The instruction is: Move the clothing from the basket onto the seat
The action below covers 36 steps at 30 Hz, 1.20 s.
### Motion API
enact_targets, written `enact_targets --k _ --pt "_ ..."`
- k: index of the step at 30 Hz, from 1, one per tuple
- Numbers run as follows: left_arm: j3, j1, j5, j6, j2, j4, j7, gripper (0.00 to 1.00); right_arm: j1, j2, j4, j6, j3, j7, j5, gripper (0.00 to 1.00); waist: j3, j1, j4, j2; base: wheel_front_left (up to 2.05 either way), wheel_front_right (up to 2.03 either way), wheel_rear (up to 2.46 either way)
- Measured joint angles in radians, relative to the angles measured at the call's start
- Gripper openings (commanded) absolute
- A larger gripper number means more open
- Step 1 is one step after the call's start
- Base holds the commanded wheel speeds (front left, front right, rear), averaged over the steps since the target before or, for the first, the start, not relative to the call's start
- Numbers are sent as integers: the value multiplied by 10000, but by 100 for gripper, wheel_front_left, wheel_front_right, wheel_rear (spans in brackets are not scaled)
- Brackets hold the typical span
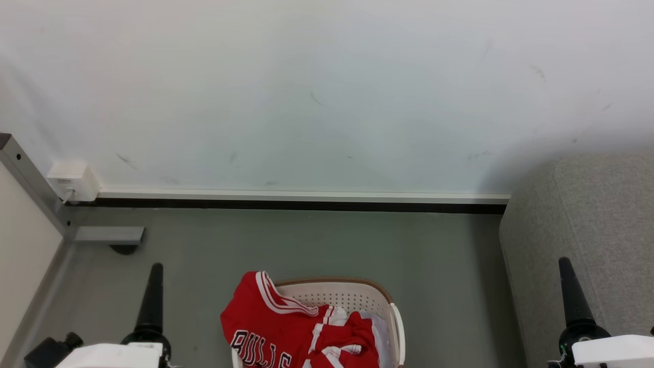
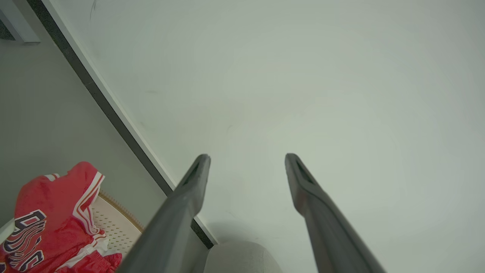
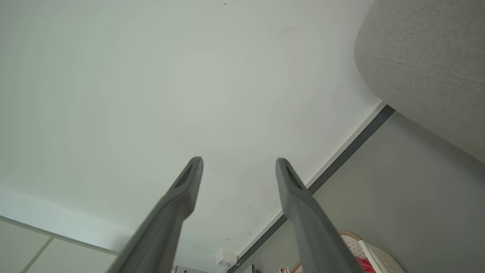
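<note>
Noted clothing (image 1: 286,327) heaped in basket (image 1: 352,294), part draped over its edge; found left gripper (image 2: 247,157) and right gripper (image 3: 238,161) spread, empty; expect tipped basket from cloth snagging on lift toward seat (image 1: 587,214).

The basket (image 1: 340,296) is matt plastic, the clothing (image 1: 260,319) soft cloth (perhaps slightly glossy), the seat (image 1: 587,214) rough weave.

Bright, even light; soft shadow on the wall (image 1: 488,171) beside the seat (image 1: 587,214).
</note>
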State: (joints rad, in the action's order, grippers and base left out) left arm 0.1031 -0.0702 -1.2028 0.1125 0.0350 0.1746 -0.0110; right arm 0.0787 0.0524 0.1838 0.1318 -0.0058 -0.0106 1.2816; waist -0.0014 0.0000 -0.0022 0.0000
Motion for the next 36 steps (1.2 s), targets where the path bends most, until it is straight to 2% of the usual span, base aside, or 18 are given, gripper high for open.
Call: enact_targets --k 14,36 --pt "-453 129 3164 -351 13 -261 -516 100 3 247 -71 0 644 -510 -2847 100 -37 0 13 0 0 0 0" --pt "-721 139 5891 -623 46 -587 -1168 100 139 370 -182 0 1289 -1156 -5582 100 -16 0 102 0 0 0 0"
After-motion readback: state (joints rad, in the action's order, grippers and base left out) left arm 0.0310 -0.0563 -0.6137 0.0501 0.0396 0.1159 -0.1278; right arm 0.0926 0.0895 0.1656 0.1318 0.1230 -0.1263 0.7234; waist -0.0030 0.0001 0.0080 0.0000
